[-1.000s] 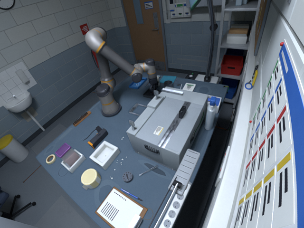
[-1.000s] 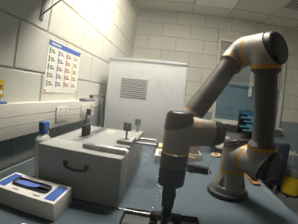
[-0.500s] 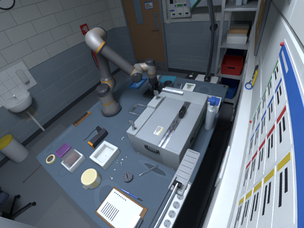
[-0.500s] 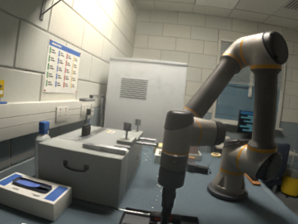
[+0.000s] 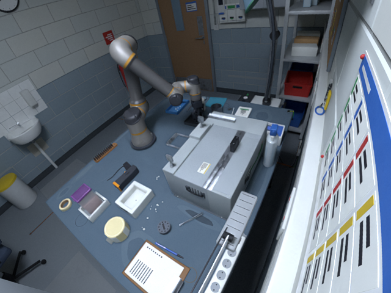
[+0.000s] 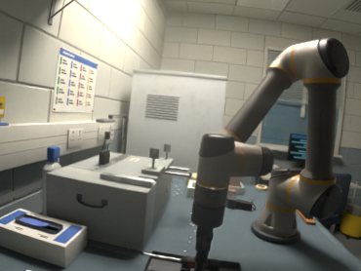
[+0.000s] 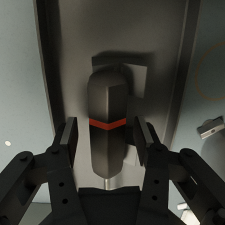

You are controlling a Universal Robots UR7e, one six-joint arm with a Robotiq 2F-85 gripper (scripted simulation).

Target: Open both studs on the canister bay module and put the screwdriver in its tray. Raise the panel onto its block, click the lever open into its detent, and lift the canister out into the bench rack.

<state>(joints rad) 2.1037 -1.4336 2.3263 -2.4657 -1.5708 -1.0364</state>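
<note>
The screwdriver [image 7: 108, 122], a dark handle with a red band, lies lengthwise in its dark tray [image 7: 115, 75] directly under my gripper [image 7: 106, 140], which is open and holds nothing. The tray [image 5: 192, 120] sits on the bench at the far end of the grey canister bay module [image 5: 218, 157]. Two upright studs [image 5: 170, 159] [image 5: 201, 120] stand along the module's left edge, and a black lever [image 5: 233, 143] rises from the slot on its top. In the second side camera my gripper [image 6: 202, 258] reaches down to the tray at the bottom edge.
A blue and white box [image 6: 41, 236] lies on the bench next to the module's handled end. A blue tray [image 5: 177, 107] and a teal holder [image 5: 216, 103] sit behind the arm. A spray bottle [image 5: 271, 145] stands on the module's right, and a wire frame [image 5: 177, 140] lies on its left.
</note>
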